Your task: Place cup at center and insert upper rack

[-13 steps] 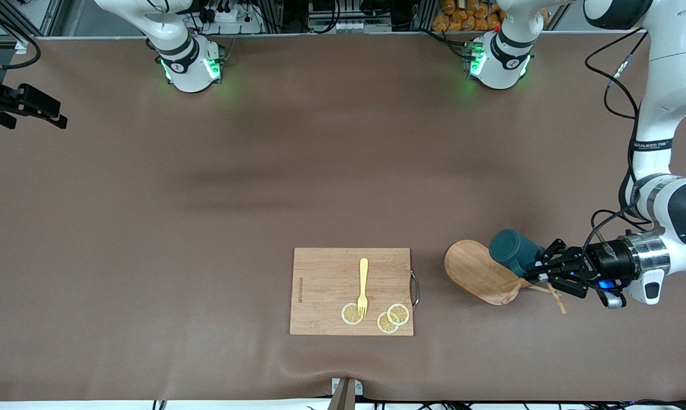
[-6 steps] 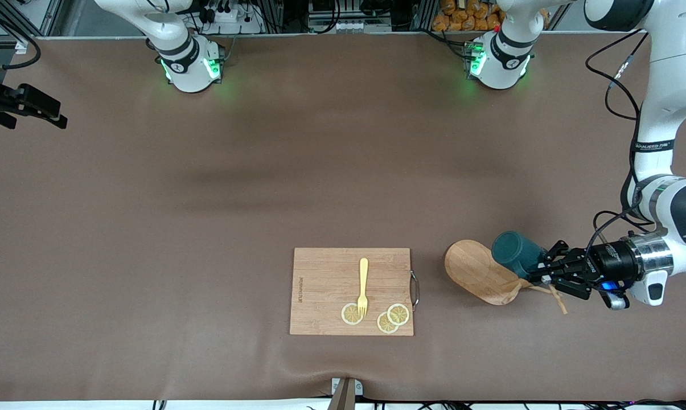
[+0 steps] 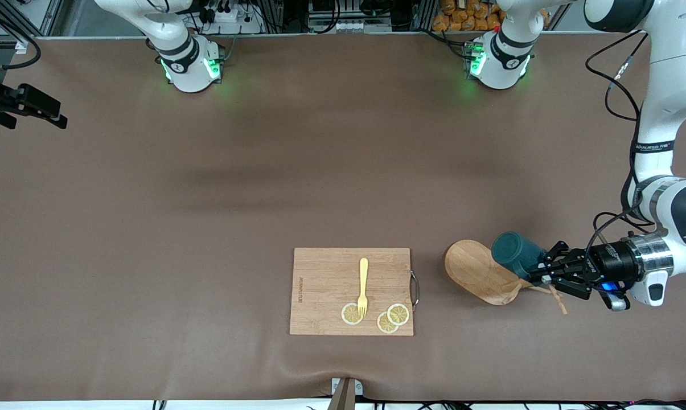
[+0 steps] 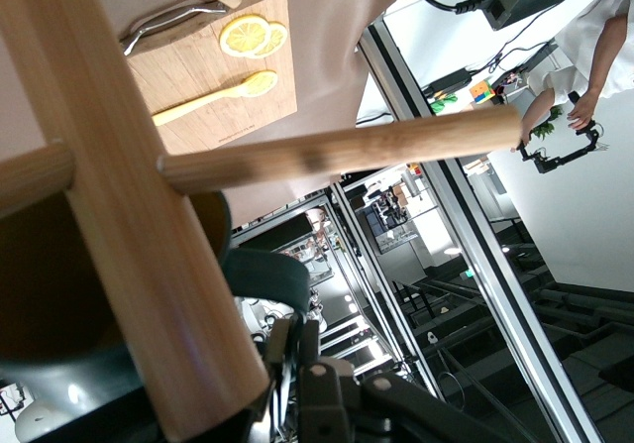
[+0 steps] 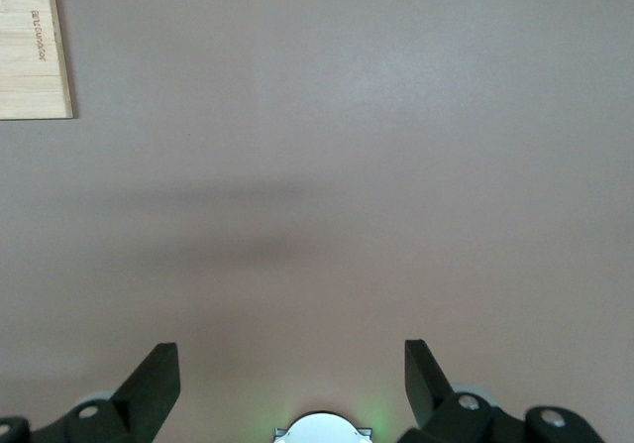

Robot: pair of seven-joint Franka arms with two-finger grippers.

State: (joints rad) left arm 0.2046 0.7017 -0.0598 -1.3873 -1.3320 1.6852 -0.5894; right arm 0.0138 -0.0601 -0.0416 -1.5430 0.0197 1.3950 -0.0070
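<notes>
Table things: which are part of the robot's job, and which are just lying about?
Job: cup, hung on the standing upper rack; left gripper at its post.
Lying about: cutting board, fork, lemon slices. Right gripper waits, open.

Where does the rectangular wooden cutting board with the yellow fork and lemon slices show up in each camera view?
Front view: the rectangular wooden cutting board lies low and central, near the front camera.
Left wrist view: it sits at the upper corner, past the light wooden rack post.
Right wrist view: only one edge shows at a corner.
Shared landmark: the brown table.
</notes>
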